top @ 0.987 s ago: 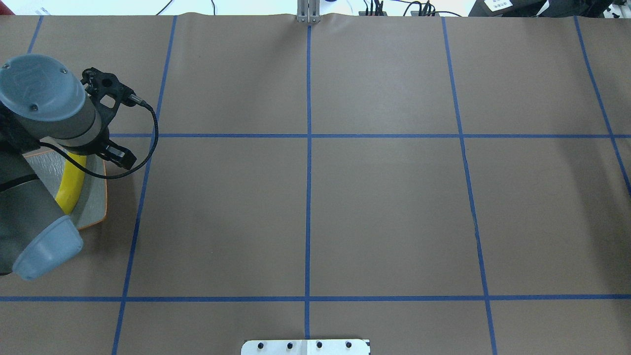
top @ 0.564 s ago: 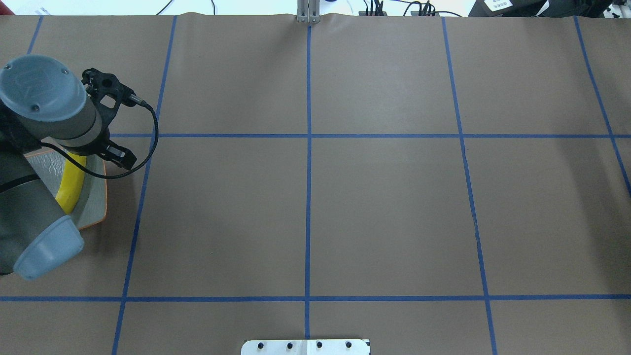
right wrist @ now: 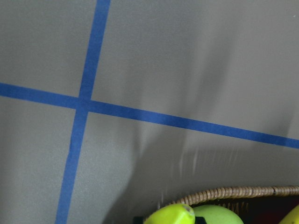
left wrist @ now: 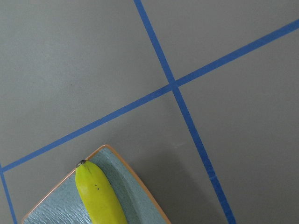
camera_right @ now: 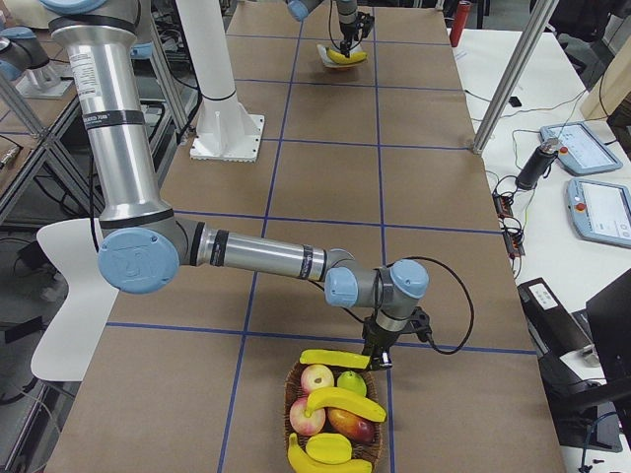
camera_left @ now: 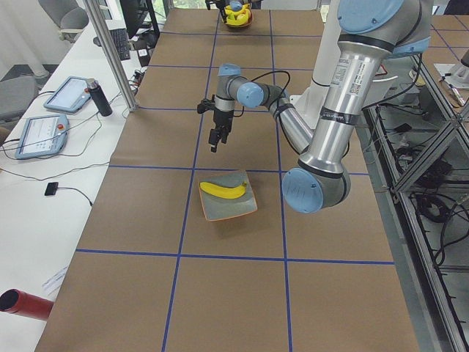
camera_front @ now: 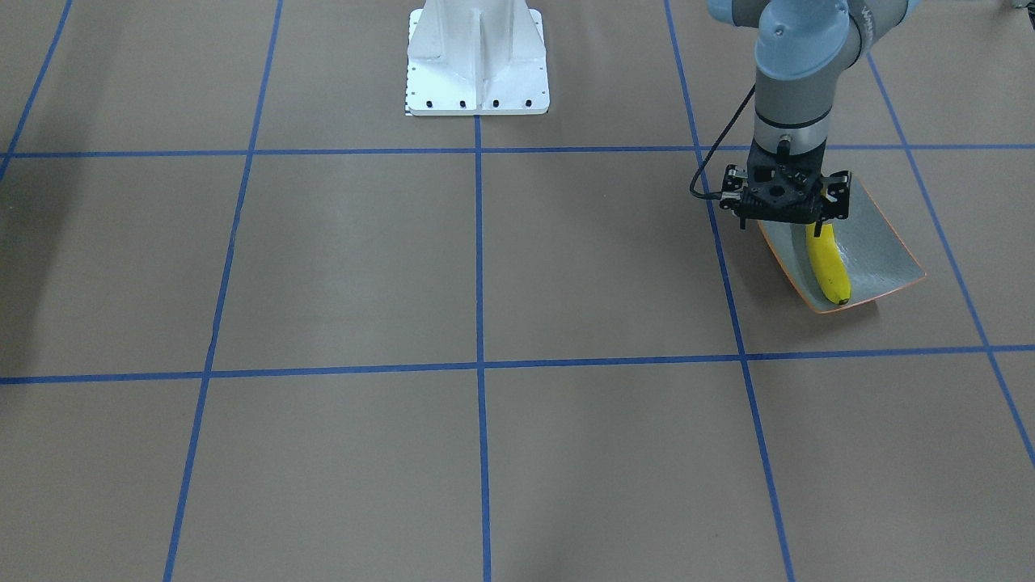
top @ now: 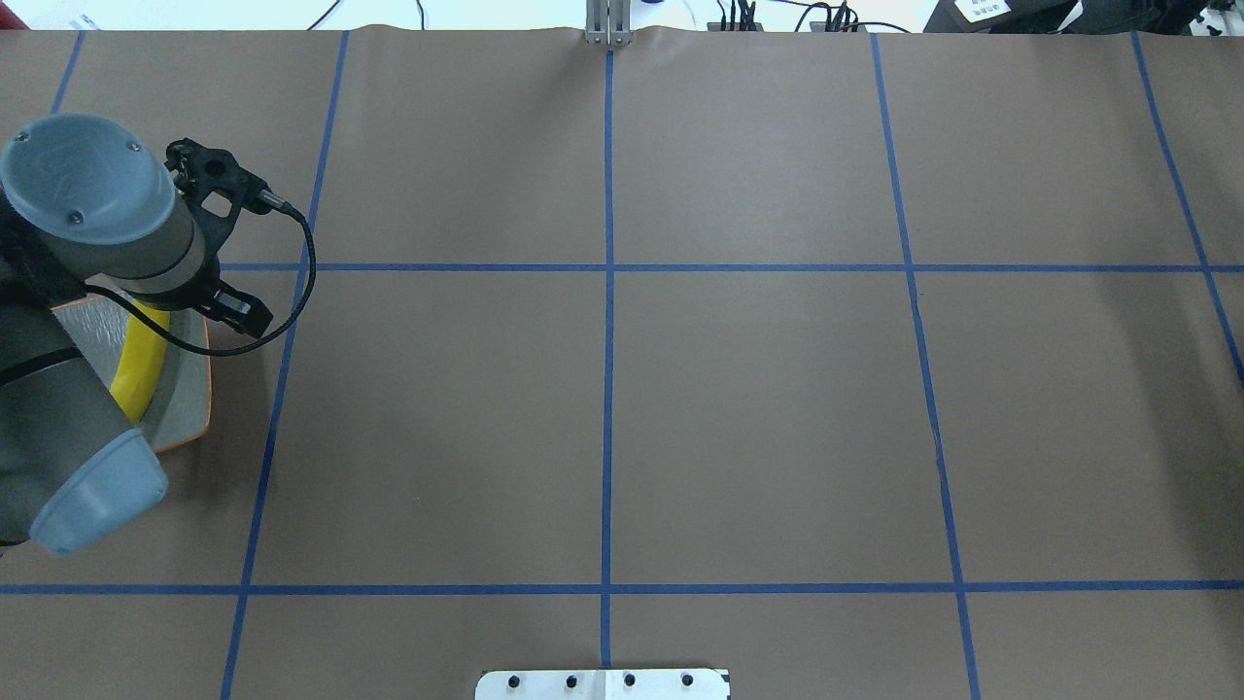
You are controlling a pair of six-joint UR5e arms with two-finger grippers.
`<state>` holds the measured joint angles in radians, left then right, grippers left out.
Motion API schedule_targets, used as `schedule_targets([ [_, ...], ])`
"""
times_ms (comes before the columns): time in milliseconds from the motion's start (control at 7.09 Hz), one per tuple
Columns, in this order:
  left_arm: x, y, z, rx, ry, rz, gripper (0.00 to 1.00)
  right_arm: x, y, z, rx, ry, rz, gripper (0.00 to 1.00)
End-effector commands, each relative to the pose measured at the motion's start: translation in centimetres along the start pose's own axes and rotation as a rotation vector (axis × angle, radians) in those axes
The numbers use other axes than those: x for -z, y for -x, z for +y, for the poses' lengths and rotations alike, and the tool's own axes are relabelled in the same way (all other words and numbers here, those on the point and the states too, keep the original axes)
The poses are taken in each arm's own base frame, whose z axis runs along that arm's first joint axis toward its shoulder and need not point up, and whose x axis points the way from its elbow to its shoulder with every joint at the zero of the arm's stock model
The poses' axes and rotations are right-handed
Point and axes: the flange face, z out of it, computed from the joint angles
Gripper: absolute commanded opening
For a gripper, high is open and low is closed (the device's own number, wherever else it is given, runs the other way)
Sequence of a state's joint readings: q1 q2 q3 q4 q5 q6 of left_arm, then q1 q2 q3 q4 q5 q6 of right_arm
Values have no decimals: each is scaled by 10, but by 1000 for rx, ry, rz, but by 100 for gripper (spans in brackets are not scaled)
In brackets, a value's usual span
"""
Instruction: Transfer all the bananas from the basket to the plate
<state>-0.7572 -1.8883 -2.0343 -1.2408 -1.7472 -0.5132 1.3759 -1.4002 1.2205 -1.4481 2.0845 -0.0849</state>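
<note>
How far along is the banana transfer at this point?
Done: one banana lies on the plate. In hand: the right hand holds a second banana just above the basket rim. Left: that delivery, plus two more bananas lying in the basket among other fruit. The left hand hangs empty above the plate.

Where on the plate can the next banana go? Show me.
On the plate's bare half, between the banana and the rim on the robot's left. The opposite side is crowded: the banana hugs that rim and the left gripper hangs near it.
</note>
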Motion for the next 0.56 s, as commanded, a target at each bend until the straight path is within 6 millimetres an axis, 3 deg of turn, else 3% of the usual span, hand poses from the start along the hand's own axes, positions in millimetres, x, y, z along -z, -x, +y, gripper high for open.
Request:
schedule_targets([
  [0, 2, -2, 0, 16, -3, 3, 100, 5, 2, -3, 2, -10, 1, 0],
  [423, -1, -7, 2, 12, 5, 4, 100, 26, 2, -8, 6, -47, -5, 0],
])
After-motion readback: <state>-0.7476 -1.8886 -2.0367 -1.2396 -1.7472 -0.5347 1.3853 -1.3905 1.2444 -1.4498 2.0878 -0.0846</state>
